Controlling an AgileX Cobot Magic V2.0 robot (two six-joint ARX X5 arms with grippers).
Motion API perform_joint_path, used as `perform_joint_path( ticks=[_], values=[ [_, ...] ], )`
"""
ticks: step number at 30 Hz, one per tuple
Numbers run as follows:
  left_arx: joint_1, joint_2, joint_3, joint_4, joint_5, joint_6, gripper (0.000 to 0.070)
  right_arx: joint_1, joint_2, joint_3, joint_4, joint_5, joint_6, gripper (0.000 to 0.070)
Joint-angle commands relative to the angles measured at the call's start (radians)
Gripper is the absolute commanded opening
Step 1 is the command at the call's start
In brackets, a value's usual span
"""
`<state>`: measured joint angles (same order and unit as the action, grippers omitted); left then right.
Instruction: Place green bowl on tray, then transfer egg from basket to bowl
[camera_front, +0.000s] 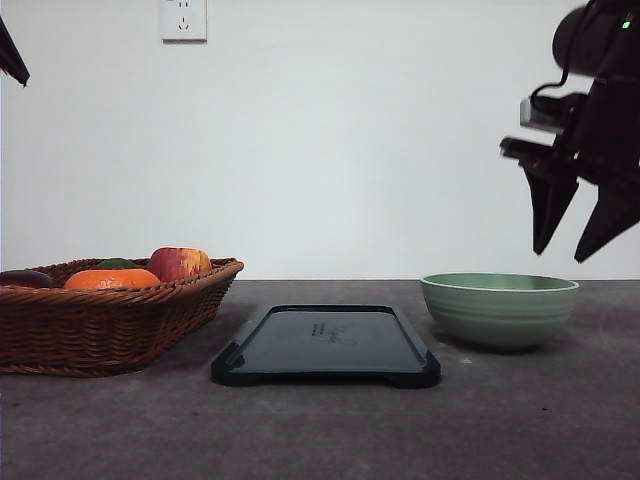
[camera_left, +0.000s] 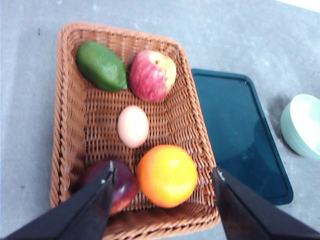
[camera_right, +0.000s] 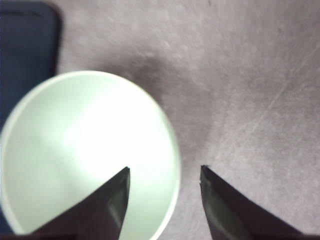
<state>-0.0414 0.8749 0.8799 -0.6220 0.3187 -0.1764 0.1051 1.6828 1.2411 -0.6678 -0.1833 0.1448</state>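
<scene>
The pale green bowl (camera_front: 499, 308) (camera_right: 85, 150) (camera_left: 303, 125) stands empty on the table, right of the black tray (camera_front: 326, 345) (camera_left: 240, 130) (camera_right: 25, 45). My right gripper (camera_front: 580, 255) (camera_right: 164, 170) hangs open above the bowl's right rim, not touching it. The brown wicker basket (camera_front: 100, 320) (camera_left: 70, 120) sits left of the tray. In the left wrist view the pinkish egg (camera_left: 133, 126) lies in the basket's middle. My left gripper (camera_left: 164, 175) hovers open high over the basket with nothing between its fingers.
The basket also holds a red-yellow apple (camera_left: 152, 75) (camera_front: 180, 263), an orange (camera_left: 167, 175) (camera_front: 112, 279), a green avocado-like fruit (camera_left: 102, 66) and a dark red fruit (camera_left: 117, 187). A wall with a socket (camera_front: 183, 19) stands behind the grey table (camera_front: 500, 420).
</scene>
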Motion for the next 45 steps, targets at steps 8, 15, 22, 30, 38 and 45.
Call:
perform_joint_path(
  ticks=[8, 15, 22, 30, 38, 45],
  values=[
    [0.000, 0.005, 0.024, 0.017, 0.005, 0.000, 0.0389, -0.011, 0.072, 0.023, -0.023, -0.001, -0.023, 0.0250],
    [0.000, 0.005, 0.024, 0.016, 0.005, 0.000, 0.0389, -0.011, 0.090, 0.023, -0.029, -0.041, -0.028, 0.0040],
    [0.000, 0.006, 0.024, 0.016, 0.005, 0.000, 0.0389, -0.011, 0.089, 0.028, -0.041, -0.053, -0.028, 0.0005],
    [0.000, 0.006, 0.024, 0.016, 0.005, 0.000, 0.0389, 0.005, 0.087, 0.160, -0.202, -0.053, -0.050, 0.0005],
    [0.000, 0.007, 0.024, 0.017, 0.005, 0.001, 0.0389, 0.080, 0.092, 0.374, -0.375, -0.053, -0.056, 0.0005],
    [0.000, 0.007, 0.024, 0.017, 0.005, 0.001, 0.0389, 0.181, 0.132, 0.471, -0.404, -0.053, -0.054, 0.0005]
  ],
)
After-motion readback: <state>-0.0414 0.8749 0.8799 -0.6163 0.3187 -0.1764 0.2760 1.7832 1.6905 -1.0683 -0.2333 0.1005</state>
